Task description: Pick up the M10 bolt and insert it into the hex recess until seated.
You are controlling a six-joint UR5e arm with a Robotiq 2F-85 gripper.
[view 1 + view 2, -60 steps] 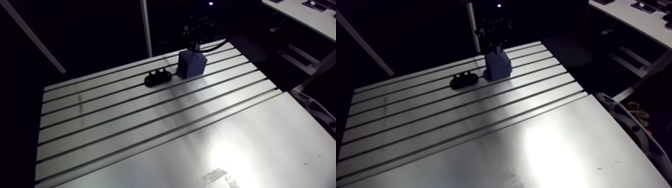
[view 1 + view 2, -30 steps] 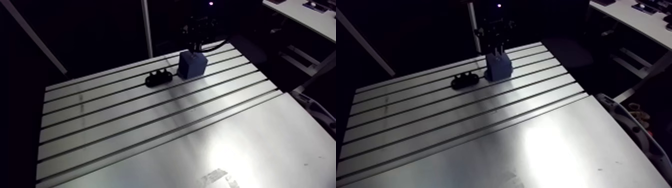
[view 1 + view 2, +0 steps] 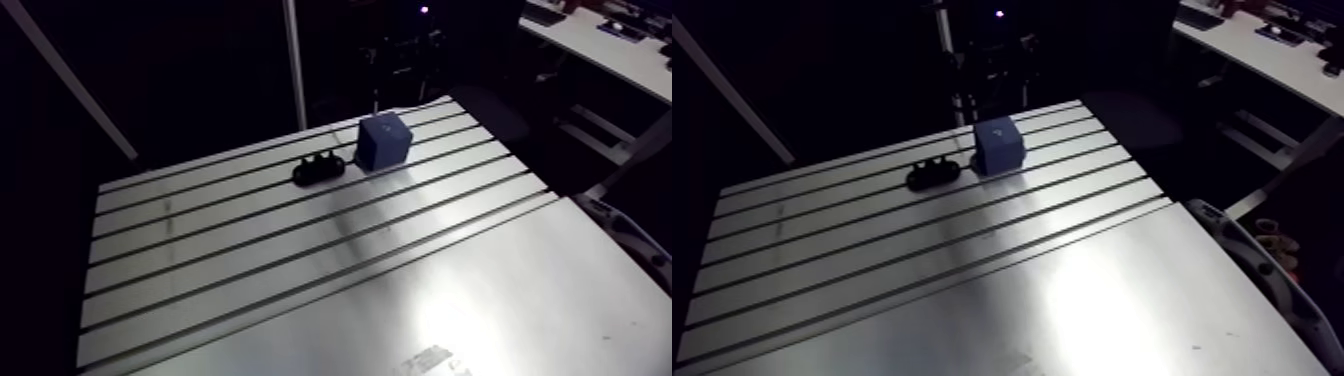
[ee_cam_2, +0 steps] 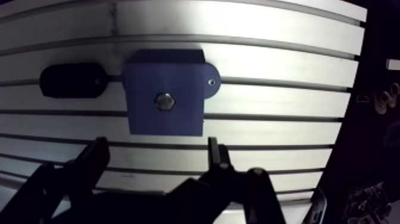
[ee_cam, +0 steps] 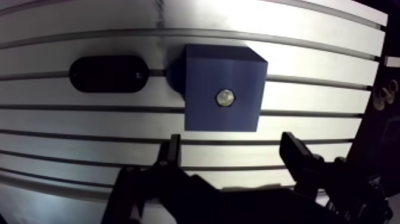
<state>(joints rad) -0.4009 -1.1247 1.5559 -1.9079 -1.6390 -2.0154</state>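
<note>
Hand [image 5: 231, 143] was seen spread and empty above the blue block [image 5: 202, 77] on the bench [image 5: 309, 65]. M10 bolt [image 5: 225, 97] was sunk in the block's top recess, head alone exposed. Stiff, smooth steel was judged best gripped across the head's flats.

The counter [image 5: 321, 65] is pale silver-grey aluminium, striped across one part by dark parallel slots. In the arm view its nearer part is plain, unstriped metal with a patch of white glare. The block [image 5: 221, 89] standing on it is an even dark blue (its side faces read a shade deeper). Set in the block's top face, the bolt head [image 5: 225, 97] is dull silver-grey. The oval holder [image 5: 109, 74] beside the block is solid black, and the pincer [image 5: 232, 148] is black too, without markings.
</note>
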